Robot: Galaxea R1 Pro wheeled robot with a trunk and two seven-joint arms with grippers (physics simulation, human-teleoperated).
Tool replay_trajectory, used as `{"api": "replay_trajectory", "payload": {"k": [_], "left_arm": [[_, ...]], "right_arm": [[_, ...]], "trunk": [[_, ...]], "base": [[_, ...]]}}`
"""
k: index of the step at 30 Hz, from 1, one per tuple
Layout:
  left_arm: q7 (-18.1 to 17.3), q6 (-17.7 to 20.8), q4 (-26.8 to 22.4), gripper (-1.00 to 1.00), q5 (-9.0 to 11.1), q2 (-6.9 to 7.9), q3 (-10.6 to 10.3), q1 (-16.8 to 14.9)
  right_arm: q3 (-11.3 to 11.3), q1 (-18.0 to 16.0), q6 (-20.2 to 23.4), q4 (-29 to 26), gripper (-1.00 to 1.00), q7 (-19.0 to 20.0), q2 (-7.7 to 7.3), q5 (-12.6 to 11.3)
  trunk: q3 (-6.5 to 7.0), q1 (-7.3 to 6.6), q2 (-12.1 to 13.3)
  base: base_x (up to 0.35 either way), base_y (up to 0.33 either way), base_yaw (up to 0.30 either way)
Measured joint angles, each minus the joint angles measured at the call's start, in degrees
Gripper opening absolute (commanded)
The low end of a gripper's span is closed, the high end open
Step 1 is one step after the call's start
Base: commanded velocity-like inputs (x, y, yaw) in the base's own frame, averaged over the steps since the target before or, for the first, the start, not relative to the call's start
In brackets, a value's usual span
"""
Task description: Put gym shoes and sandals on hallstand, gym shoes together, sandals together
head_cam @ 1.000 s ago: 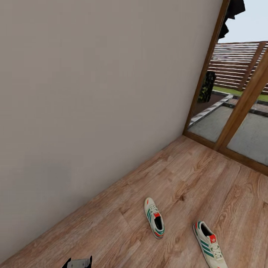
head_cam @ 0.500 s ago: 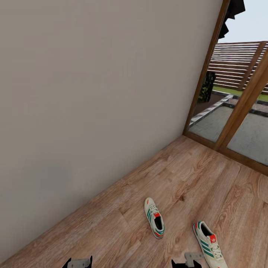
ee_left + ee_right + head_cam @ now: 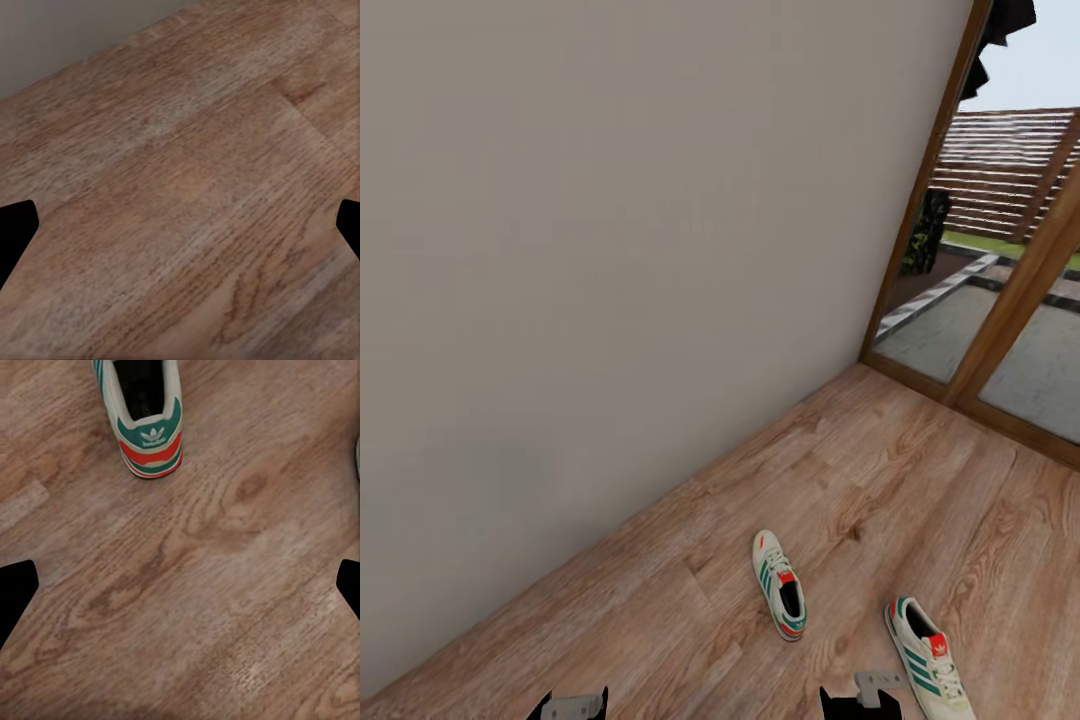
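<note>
Two gym shoes lie on the corridor floor (image 3: 920, 480), and the nearer wall is the landmark here. The first gym shoe (image 3: 779, 584) sits closer to the plain grey wall (image 3: 620, 260), its toe pointing away from the robot and its dark opening and red heel turned toward the camera. The second gym shoe (image 3: 926, 670) lies farther out from the wall, well apart from the first, with its toe toward the robot and laces showing. Both rest flat on the wood-grain planks.

Down at the lower edge of the head view, the left gripper (image 3: 572, 706) peeks in on the wall side of the first shoe, and the right gripper (image 3: 868, 697) shows between the two shoes, just beside the second one.

From the left wrist camera, the left gripper (image 3: 180, 225) hangs over bare planks with its two dark fingertips (image 3: 15, 229) spread far apart, nothing between them, the grey wall base in a corner of the picture. From the right wrist camera, the right gripper (image 3: 180, 585) is likewise spread wide and empty, and the first shoe's heel (image 3: 150, 435) with its green tab and red band lies ahead of it, apart from the fingers.

Beyond the wall's far end stands a wooden-framed glass door (image 3: 1000, 300) onto a patio.
</note>
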Motion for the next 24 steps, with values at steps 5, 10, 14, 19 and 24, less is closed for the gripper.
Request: {"api": "replay_trajectory", "payload": {"k": [5,10,14,19,24], "left_arm": [[0.0,0.0,0.0,1.0,-0.1,0.06,0.0,0.0],[0.0,0.0,0.0,1.0,-0.1,0.06,0.0,0.0],[0.0,0.0,0.0,1.0,-0.1,0.06,0.0,0.0],[0.0,0.0,0.0,1.0,-0.1,0.06,0.0,0.0],[0.0,0.0,0.0,1.0,-0.1,0.06,-0.1,0.0]], "right_arm": [[-0.3,0.0,-1.0,0.0,1.0,-0.1,-0.02,0.0],[-0.3,-0.1,-1.4,-0.1,1.0,-0.1,0.03,0.0],[-0.3,-0.2,-1.5,-1.3,1.0,-0.1,0.04,0.0],[-0.3,-0.2,-3.9,-4.5,1.0,-0.1,0.0,0.0],[-0.3,-0.2,-5.8,-5.2,1.0,0.0,-0.03,0.0]], "trunk": [[-0.26,0.0,0.0],[-0.29,0.0,0.0],[-0.3,0.0,0.0],[-0.3,0.0,0.0],[-0.3,0.0,0.0]], "base": [[0.0,0.0,0.104],[0.0,0.0,0.012],[0.0,0.0,0.003],[0.0,0.0,0.0],[0.0,0.0,0.0]]}}
